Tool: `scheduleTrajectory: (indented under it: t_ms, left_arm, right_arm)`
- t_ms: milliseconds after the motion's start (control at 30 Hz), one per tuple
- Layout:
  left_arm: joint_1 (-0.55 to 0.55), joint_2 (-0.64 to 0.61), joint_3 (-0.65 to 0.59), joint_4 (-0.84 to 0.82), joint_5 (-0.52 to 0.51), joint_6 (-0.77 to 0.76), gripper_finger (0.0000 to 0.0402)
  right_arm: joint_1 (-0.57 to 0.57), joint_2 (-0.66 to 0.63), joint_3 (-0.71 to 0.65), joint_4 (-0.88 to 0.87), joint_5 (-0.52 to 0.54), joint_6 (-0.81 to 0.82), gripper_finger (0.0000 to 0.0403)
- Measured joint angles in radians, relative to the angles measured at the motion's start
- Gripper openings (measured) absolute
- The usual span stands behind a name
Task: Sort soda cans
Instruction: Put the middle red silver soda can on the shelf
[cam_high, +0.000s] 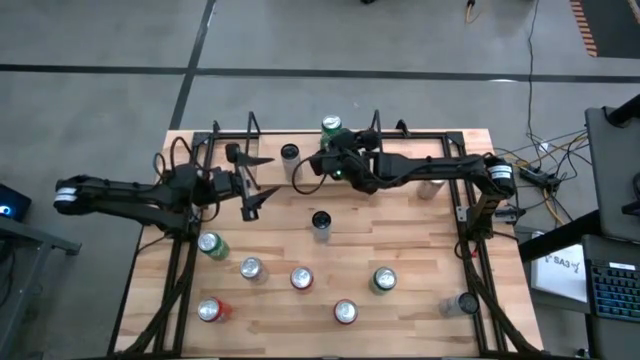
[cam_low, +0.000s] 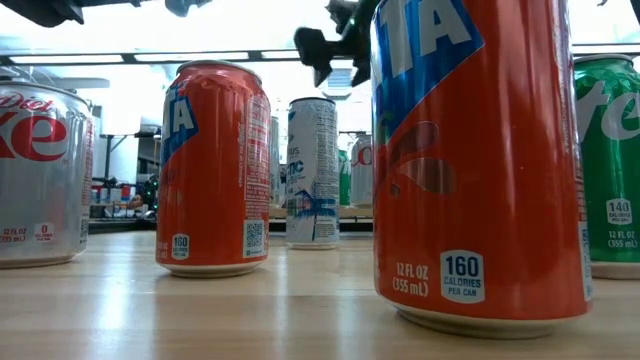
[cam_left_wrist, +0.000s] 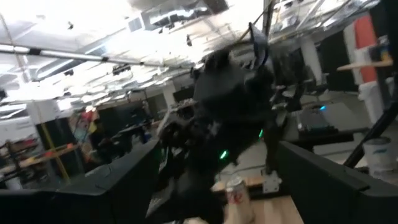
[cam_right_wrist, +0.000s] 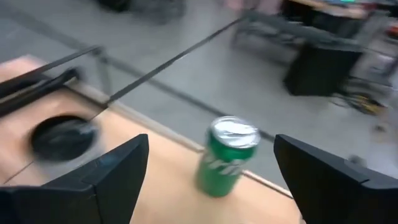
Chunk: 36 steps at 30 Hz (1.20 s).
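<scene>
The green cylindrical metal soda can (cam_right_wrist: 227, 155), top centre in the high view, is framed by the open right gripper (cam_right_wrist: 211, 171). Thin slippery walls dent easily; mid-body grasp is advised.

The overhead camera looked straight down on the whole wooden table (cam_high: 400, 300), far enough off to take in the floor around it. The low camera sat on that table's surface, facing level across it, so close to an orange can (cam_low: 480, 160) that the can filled much of the picture. The left wrist camera looked across the table at the other arm's dark wrist (cam_left_wrist: 230, 112), with the room behind. The right wrist camera looked down past its own fingers (cam_right_wrist: 93, 180) at a green can (cam_right_wrist: 227, 155) by the table's far edge; the overhead view showed the same green can (cam_high: 331, 126).
</scene>
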Motion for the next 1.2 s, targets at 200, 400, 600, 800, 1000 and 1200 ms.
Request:
scheduleTrajectory:
  t_ms: [200, 400, 600, 800, 1000, 1200]
  left_arm:
    - [0.005, -0.059, -0.039, -0.020, -0.007, 0.037, 0.0304]
    - [0.005, -0.102, -0.069, -0.020, -0.011, 0.075, 0.0304]
    - [0.006, -0.096, -0.069, -0.017, -0.013, 0.091, 0.0304]
    - [0.013, -0.086, -0.069, -0.017, -0.014, 0.098, 0.0304]
    - [0.014, -0.085, -0.069, -0.017, -0.014, 0.098, 0.0304]
    - [0.014, -0.085, -0.069, -0.017, -0.014, 0.098, 0.0304]
  right_arm:
    - [0.001, 0.000, 0.061, -0.071, -0.299, -0.091, 0.0310]
    - [-0.070, 0.000, 0.129, -0.315, -0.569, 0.119, 0.0209]
    - [-0.099, 0.002, 0.122, -0.459, -0.635, 0.194, 0.0042]
    - [-0.102, 0.003, 0.109, -0.477, -0.628, 0.198, 0.0012]
    - [-0.102, 0.003, 0.069, -0.490, -0.626, 0.197, 0.0009]
    - [-0.102, 0.003, 0.031, -0.492, -0.552, 0.198, 0.0009]
